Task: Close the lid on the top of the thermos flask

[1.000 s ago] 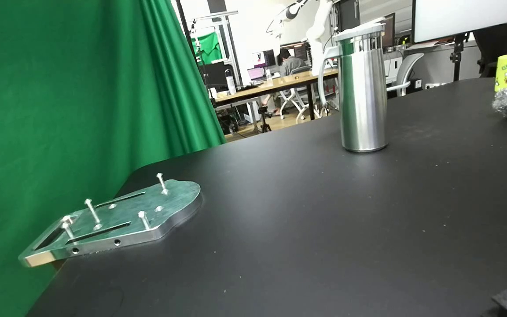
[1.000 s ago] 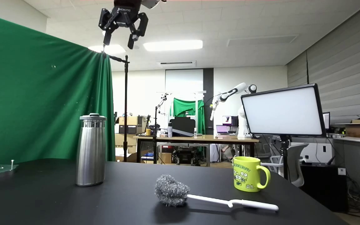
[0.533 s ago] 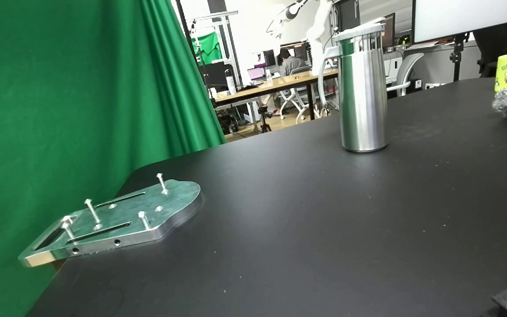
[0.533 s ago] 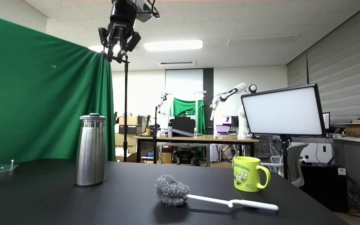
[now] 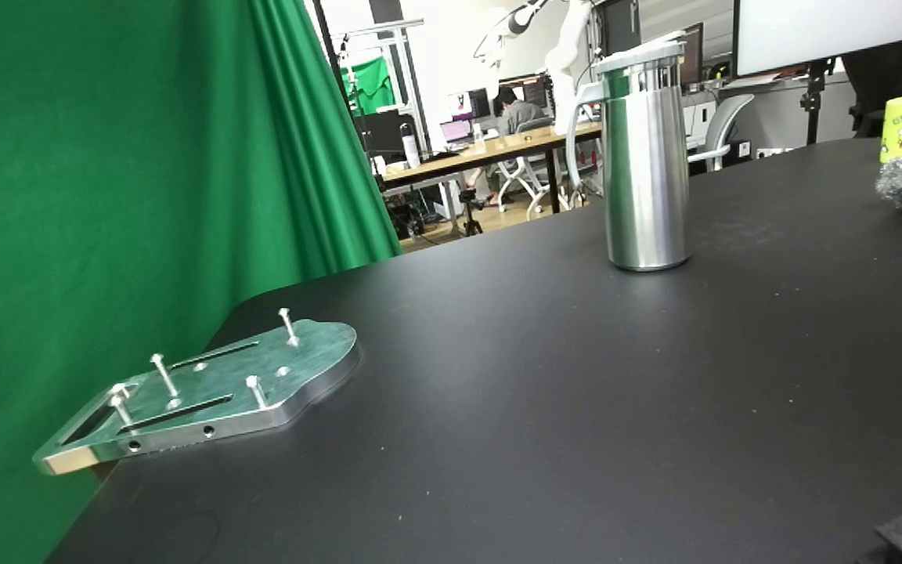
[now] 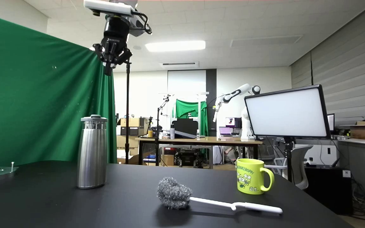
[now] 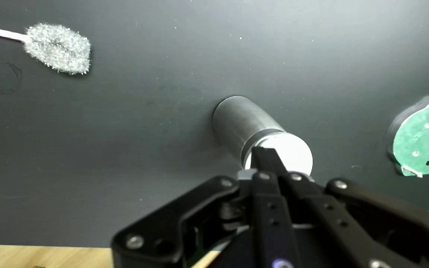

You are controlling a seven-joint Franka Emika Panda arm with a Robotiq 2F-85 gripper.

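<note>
The thermos flask (image 5: pixel 647 172) (image 6: pixel 92 155) stands upright on the black table in both exterior views; the wrist view shows its steel side (image 7: pixel 242 117) from above. Its grey lid (image 5: pixel 640 58) (image 6: pixel 94 118) sits on top, and in an exterior view a part of it appears slightly raised at the rear. Seen from the wrist, the lid (image 7: pixel 294 150) is a bright white disc, partly covered by my fingers. My gripper (image 6: pixel 107 74) hangs in the air well above the flask, a little to one side. Its fingertips (image 7: pixel 264 156) are pressed together with nothing between them.
A metal plate with pegs (image 5: pixel 216 388) lies at the table's edge by the green curtain (image 5: pixel 146 157). A silvery scrubber (image 6: pixel 173 193) with a white handle and a yellow-green mug (image 6: pixel 250 177) stand off to the flask's other side.
My gripper has come down and slightly leftward in an exterior view, toward the height of the flask. Its jaws went from wide open to shut. The flask and lid stayed put.
</note>
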